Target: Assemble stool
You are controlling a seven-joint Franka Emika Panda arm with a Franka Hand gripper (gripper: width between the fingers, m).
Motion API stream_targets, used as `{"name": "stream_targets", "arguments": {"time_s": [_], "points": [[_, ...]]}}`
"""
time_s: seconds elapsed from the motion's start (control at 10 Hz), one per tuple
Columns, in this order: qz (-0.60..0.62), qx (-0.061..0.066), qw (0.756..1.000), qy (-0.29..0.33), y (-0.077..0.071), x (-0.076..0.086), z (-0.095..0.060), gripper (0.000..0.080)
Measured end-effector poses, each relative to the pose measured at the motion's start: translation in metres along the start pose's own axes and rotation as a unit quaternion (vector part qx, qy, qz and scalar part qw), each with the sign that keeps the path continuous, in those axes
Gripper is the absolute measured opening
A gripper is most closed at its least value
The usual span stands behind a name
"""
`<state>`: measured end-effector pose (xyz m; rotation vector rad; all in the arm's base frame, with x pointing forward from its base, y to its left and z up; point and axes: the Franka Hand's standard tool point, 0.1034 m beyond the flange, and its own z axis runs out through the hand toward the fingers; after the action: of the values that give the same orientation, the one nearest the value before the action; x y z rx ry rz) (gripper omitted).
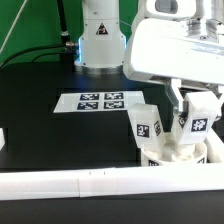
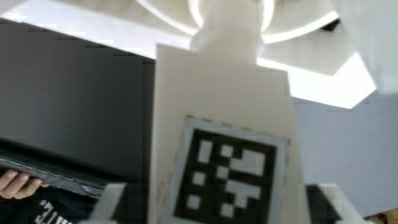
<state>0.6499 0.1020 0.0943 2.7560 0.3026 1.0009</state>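
The white round seat lies at the exterior view's right, just behind the front rail. One blocky white leg with a black-and-white tag stands on it, upright. My gripper is shut on a second tagged leg and holds it upright over the seat, next to the first leg. In the wrist view this leg fills the middle, its tag facing the camera, with my gripper closed on both its sides. The seat shows beyond the leg's far end. Whether the leg's end touches the seat is hidden.
The marker board lies flat on the black table in the middle. A long white rail runs along the front edge. The robot base stands at the back. A dark edge strip shows in the wrist view.
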Motion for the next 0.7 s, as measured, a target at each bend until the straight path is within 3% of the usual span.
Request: {"name": "stream_targets", "arguments": {"time_s": [0.7], "points": [[-0.004, -0.001, 1.0, -0.001, -0.0007, -0.0054, 0.0037, 0.0324]]}}
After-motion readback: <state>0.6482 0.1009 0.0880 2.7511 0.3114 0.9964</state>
